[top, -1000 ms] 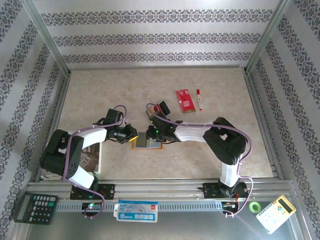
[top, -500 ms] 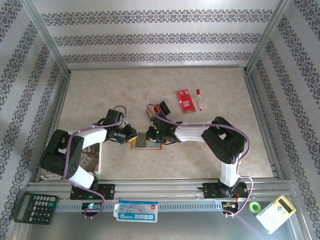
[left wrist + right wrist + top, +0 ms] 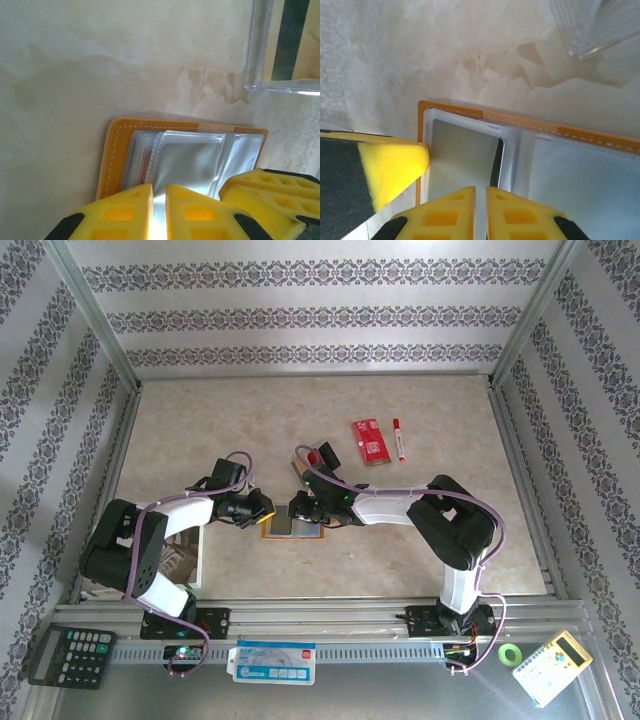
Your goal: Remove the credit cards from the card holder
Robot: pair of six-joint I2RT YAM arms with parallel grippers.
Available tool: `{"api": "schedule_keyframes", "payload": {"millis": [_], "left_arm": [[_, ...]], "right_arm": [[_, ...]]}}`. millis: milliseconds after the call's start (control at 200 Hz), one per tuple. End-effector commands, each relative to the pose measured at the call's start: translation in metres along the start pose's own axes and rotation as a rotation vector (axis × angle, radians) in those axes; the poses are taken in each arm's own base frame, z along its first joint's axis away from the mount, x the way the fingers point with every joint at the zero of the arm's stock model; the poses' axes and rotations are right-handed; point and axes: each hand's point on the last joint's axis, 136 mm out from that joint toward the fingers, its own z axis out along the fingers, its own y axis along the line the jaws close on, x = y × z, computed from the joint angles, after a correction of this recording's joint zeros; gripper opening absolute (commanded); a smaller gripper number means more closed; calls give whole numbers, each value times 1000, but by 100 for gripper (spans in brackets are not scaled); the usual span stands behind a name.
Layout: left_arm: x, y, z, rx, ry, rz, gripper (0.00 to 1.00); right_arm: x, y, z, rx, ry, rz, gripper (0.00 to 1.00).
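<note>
The orange card holder lies open on the table between both grippers, its clear pockets facing up. My left gripper is slightly open over the near edge of a clear pocket sheet; a reddish card shows in the pockets behind it. My right gripper is slightly open over a pale card with a dark edge that sits in the left pocket of the card holder. The left gripper's yellow finger stands just beside it. A red and a black card lie loose on the table behind the holder.
A red packet with white print and a marker lie at the back right. A clear plastic tray stands near the holder. A calculator and other items sit on the front rail.
My right gripper has shifted slightly left over the holder. The left gripper has kept its place.
</note>
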Motion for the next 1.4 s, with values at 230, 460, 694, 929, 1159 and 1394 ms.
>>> {"api": "schedule_keyframes", "payload": {"millis": [230,460,694,929,1159,1394], "left_arm": [[10,16,6,-41,11,-33,16],[10,15,6,-42,14,-28,16],[9,14,6,-39,15,-25,16],[10,13,6,-34,18,-23,16],[10,13,6,-33,18,-24,16],[10,13,6,-33,16,-24,16]], "right_arm": [[1,-6,4,-9,31,47,15],[0,-16,5,7,32,81,15],[0,-14,7,-7,40,82,15],[0,-9,10,-38,52,89,15],[2,-10,11,-43,61,97,15],[-1,-6,10,-60,53,95,10]]}}
